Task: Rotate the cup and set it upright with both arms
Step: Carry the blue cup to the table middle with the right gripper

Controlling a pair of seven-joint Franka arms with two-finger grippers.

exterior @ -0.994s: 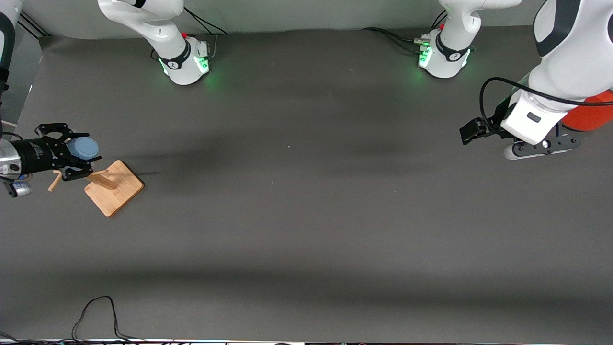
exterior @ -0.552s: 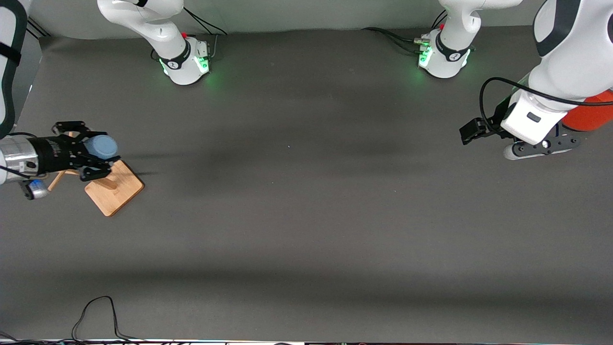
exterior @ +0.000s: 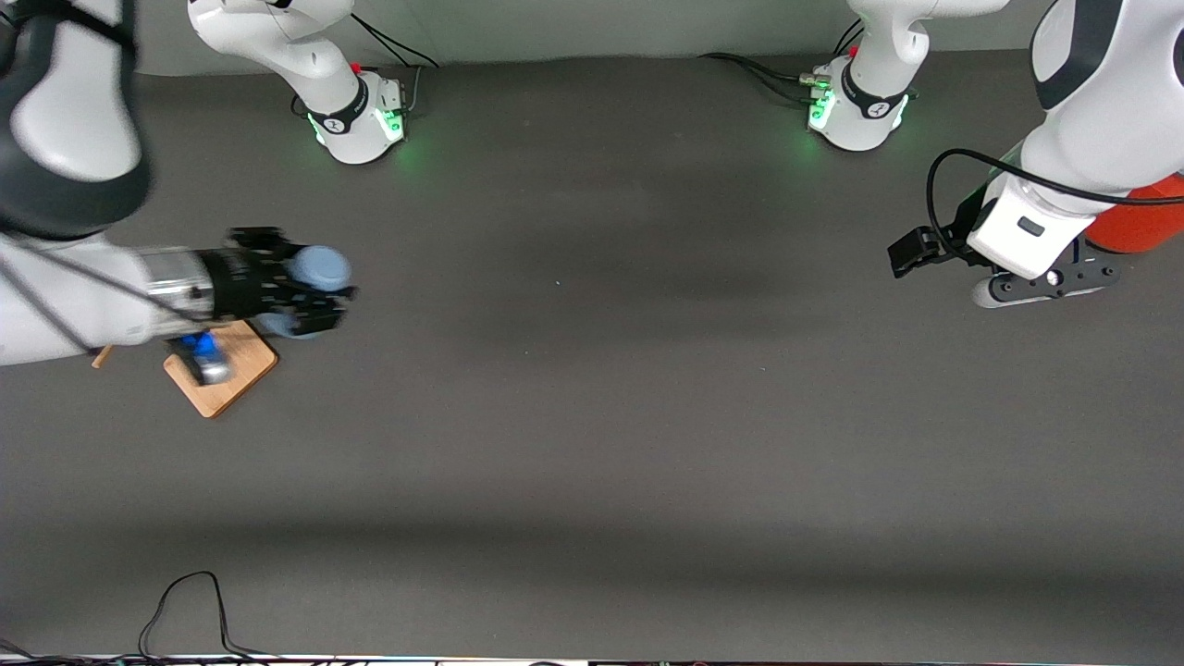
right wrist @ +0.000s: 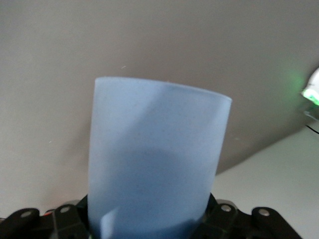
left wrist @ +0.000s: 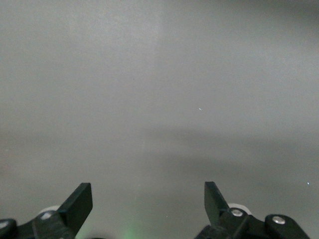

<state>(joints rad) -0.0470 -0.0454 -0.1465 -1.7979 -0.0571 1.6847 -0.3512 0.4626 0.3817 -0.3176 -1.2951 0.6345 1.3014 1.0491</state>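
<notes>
The light-blue cup (exterior: pixel 319 267) is up in the air with my right gripper (exterior: pixel 310 289) shut on it, over the table beside the wooden stand. In the right wrist view the cup (right wrist: pixel 155 164) fills the middle and sticks straight out from between the black fingers; whether its mouth or its base points outward I cannot tell. My left gripper (left wrist: pixel 148 193) hangs open over bare table at the left arm's end, with nothing between its fingertips. That arm waits.
A wooden stand with a square base (exterior: pixel 236 377) sits partly under the right arm. An orange-red cylinder (exterior: pixel 1145 224) stands beside the left arm's hand. A black cable (exterior: pixel 185 599) loops near the table's front edge.
The right arm has carried the cup from over the wooden stand toward the middle of the table. The left arm has not moved.
</notes>
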